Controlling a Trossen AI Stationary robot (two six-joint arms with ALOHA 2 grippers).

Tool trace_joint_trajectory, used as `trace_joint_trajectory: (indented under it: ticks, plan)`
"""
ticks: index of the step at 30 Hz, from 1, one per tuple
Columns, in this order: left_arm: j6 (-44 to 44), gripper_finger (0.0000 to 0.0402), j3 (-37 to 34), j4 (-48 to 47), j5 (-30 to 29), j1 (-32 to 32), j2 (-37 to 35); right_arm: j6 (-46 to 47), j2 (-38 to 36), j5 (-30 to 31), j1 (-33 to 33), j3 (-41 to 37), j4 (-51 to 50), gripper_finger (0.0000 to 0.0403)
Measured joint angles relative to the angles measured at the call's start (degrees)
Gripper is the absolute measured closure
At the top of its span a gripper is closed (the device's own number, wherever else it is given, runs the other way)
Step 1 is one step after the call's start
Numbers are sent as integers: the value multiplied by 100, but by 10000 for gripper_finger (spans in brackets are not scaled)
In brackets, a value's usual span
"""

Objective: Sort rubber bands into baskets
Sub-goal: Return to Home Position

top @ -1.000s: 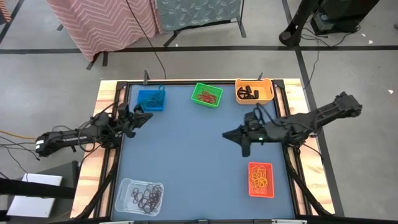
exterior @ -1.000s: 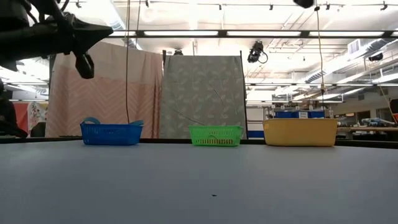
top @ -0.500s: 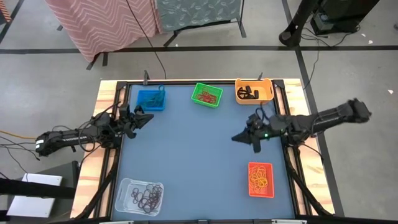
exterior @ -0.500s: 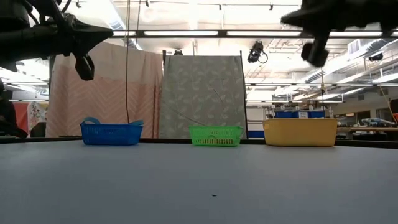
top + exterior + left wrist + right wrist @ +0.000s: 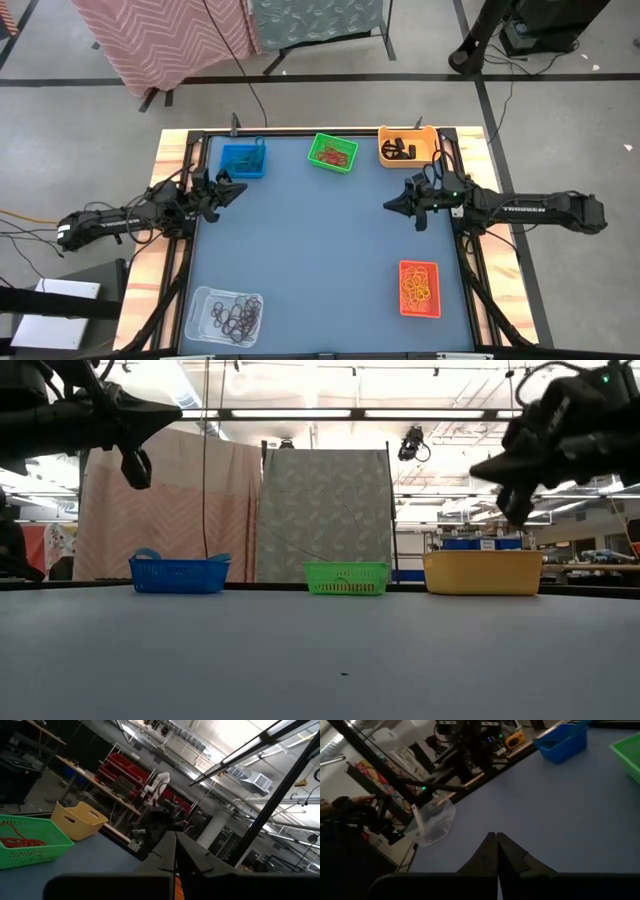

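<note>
Five baskets hold all the rubber bands [image 5: 238, 318] in view; both tools are pinched shut and empty.
The left tool [image 5: 228, 187] hovers at the left edge of the surface [image 5: 300, 250]. The bands lie in the clear basket [image 5: 195, 300], blue basket [image 5: 228, 160], green basket [image 5: 318, 141], yellow-orange basket [image 5: 431, 156] and red-orange basket [image 5: 404, 268]. They look light, limp and tangle-prone, so one is best pinched by a single strand. Since a second ago the right tool [image 5: 392, 205] has drawn back rightward; the left has not moved.

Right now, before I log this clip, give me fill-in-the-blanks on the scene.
Between the blue basket and the yellow basket stands the ___ one. The left hand and right hand are both ___. The clear basket lies nearer the ___ one.
Missing: green; shut; left.
</note>
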Motion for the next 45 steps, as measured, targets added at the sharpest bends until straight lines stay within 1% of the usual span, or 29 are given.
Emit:
trace_joint_trajectory:
  ticks: [6, 8, 10, 15, 18, 23, 25, 28, 33, 38, 43, 45]
  plan:
    - [2, 385, -2, -14, -3, 0, -108, 1, -21, 8, -138, -530, 613, 399]
    - [4, 385, -2, -7, -2, 0, -247, -15, -21, 172, -135, -542, 160, 398]
    - [4, 385, -2, 18, -2, 2, -409, -26, 17, 465, -135, -542, -341, 390]
    - [4, 385, -3, -1, -4, 2, -846, 4, 23, 998, -135, -542, -746, 356]
    - [4, 385, -4, -182, -4, 2, -1188, 12, 19, 1060, -133, -542, -685, 343]
    - [7, 385, -4, -372, -4, -31, -1195, 16, -47, 1061, -126, -540, -784, 336]
    - [7, 385, -4, -429, -8, -37, -1198, 17, -478, 1083, -70, -544, -1030, 338]
    - [7, 385, -4, -470, -7, -37, -1195, 17, -1126, 1073, 63, -542, -1094, 340]
    - [7, 385, -4, -447, -7, -37, -1195, 17, -2292, 1055, 187, -542, -1054, 338]
    - [7, 385, -4, -445, -7, -37, -1195, 14, -3523, 1052, 147, -543, -1041, 339]
    - [7, 385, -4, -438, -9, -33, -1195, 15, -3531, 973, 113, -543, 26, 340]
    - [4, 385, -4, -383, -7, -35, -1195, 19, -3529, 990, 157, -544, 261, 339]
